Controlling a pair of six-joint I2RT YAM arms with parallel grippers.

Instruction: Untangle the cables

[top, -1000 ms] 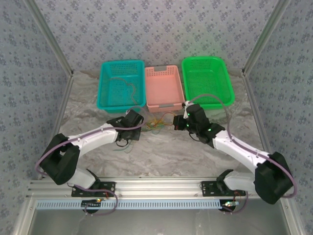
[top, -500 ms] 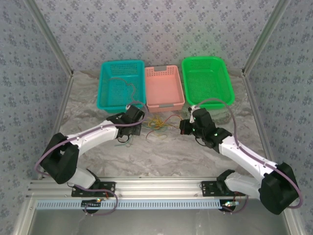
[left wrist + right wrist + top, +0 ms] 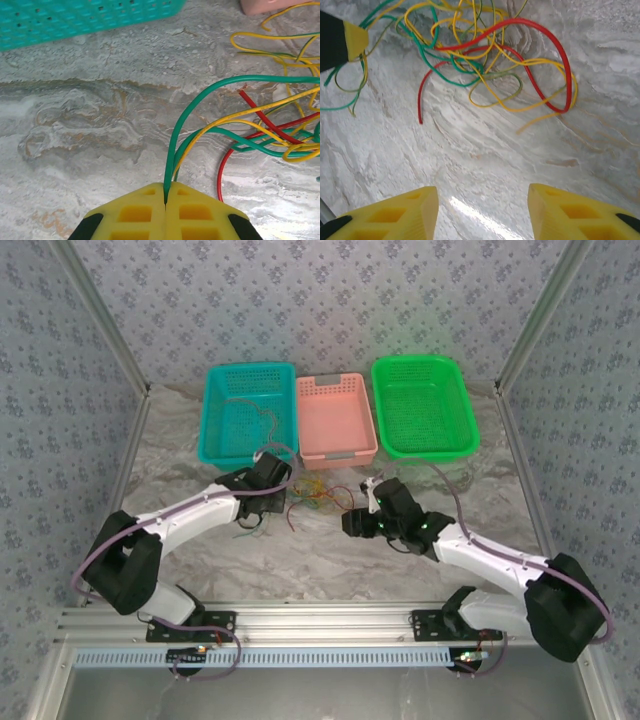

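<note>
A pale marbled counter [image 3: 330, 550] carries everything. Two white robot arms reach in from its near edge, the left arm [image 3: 190, 515] and the right arm [image 3: 490, 555] angled toward each other. Along the far side three plastic baskets sit in a row: a teal basket [image 3: 250, 368], a smaller pink basket [image 3: 330, 380] and a green basket [image 3: 418, 362]. The cables [image 3: 315, 490], a loose tangle of thin yellow, red and green wires, lie on the counter between the two arms, just in front of the pink basket. The left claw [image 3: 165, 192] is closed, pinching a green wire and a yellow wire between its yellow fingers. The right claw [image 3: 481, 197] is spread wide and holds nothing, low over bare counter just short of the tangle.
</note>
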